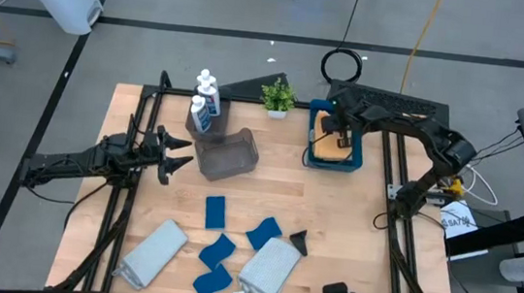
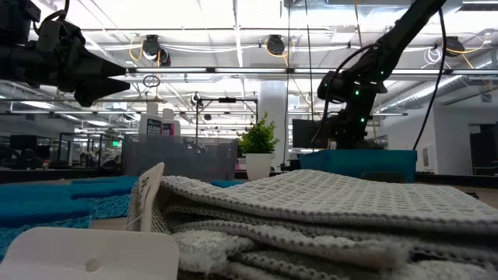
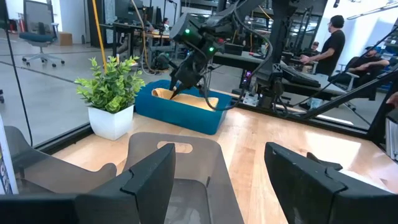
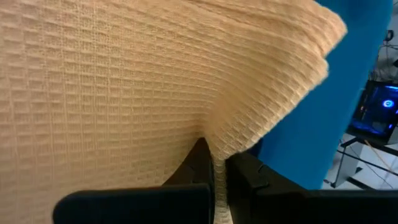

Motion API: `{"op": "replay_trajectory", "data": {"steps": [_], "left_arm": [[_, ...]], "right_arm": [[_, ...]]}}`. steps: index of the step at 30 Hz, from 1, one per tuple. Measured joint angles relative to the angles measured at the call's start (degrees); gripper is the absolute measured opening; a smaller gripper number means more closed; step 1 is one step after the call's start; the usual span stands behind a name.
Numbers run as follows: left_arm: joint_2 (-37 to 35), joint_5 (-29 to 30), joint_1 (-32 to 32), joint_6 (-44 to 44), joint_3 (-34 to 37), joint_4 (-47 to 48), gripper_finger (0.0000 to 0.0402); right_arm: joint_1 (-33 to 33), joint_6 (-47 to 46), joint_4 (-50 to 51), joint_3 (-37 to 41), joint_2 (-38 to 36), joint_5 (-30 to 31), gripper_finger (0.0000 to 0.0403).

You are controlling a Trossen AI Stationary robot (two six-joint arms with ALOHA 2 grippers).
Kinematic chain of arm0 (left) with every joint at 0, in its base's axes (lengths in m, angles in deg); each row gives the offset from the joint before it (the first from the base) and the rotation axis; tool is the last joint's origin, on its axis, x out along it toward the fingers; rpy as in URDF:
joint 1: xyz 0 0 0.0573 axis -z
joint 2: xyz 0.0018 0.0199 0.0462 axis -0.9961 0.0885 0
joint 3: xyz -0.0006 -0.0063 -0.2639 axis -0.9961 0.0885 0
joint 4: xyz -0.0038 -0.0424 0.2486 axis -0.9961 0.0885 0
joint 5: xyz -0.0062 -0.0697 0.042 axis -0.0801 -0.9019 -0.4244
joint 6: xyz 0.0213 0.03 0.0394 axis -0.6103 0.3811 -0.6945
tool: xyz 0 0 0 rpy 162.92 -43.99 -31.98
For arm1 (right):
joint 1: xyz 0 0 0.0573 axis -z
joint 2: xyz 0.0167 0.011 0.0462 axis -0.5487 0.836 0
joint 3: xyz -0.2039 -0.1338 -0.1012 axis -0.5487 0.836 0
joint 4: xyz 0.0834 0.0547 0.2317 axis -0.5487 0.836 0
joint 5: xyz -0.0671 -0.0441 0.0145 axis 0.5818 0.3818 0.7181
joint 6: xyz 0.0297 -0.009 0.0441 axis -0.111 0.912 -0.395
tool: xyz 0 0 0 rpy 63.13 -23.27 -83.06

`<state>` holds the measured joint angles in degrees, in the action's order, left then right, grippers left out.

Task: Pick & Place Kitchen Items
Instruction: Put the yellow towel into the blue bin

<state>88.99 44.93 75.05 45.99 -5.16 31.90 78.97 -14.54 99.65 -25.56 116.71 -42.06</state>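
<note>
my right gripper (image 4: 217, 171) is pinched together on a fold of the orange cloth (image 4: 124, 87); the fold rises into a small ridge between the two dark fingers; from above, this gripper (image 1: 334, 127) sits over the blue tray (image 1: 355, 161) at the far right of the tabletop (image 1: 351, 224), and the cloth (image 1: 330, 146) lies inside the tray; i judge the step in hand to be either lifting this cloth out or setting it down there, and i cannot tell which; if it is a lift, the next move calls for a straight rise that clears the tray wall before any sideways travel; the cloth's long axis appears to run from the near side of the tray to the far side, flat apart from the pinched ridge.

my left gripper (image 1: 175, 153) waits with its fingers apart, in the air just beside the clear grey bin (image 1: 225, 152), pointing toward it.

farther out, white bottles (image 1: 206, 97) stand at the bin's far corner; a potted plant (image 1: 278, 97) stands between bin and tray; blue sponges (image 1: 217, 249) and two grey cloths (image 1: 269, 266) lie near the front edge.
</note>
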Motion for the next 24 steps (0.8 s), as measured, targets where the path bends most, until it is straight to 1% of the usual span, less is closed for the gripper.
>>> {"op": "replay_trajectory", "data": {"steps": [4, 9, 12, 15, 21, 24], "left_arm": [[0.0, 0.0, 0.0, -0.02, 0.0, -0.01, 0.0251], [0.0, 0.0, 0.0, -0.02, 0.0, 0.0, 0.0251], [0.0, 0.0, 0.0, -0.01, 0.0, 0.0, 0.0251], [0.0, 0.0, 0.0, -0.02, 0.0, 0.0, 0.0251], [0.0, 0.0, 0.0, -0.01, 0.0, 0.0, 0.0251], [0.0, 0.0, 0.0, -0.02, 0.0, 0.0, 0.0251]], "right_arm": [[0.0, -0.24, -1.71, 0.03, 0.94, 0.05, 0.0004], [0.0, -4.03, -3.65, 0.07, 1.03, 0.14, 0.0004], [0.0, -6.08, -3.59, 0.09, 0.47, 0.6, 0.0013], [-0.02, -6.51, -3.63, 0.09, -0.32, 2.29, 0.0042], [-0.61, -8.86, -4.21, 0.09, -3.57, 6.44, 0.0126], [-1.21, -10.38, -4.74, 0.09, -5.69, 7.6, 0.0161]]}}
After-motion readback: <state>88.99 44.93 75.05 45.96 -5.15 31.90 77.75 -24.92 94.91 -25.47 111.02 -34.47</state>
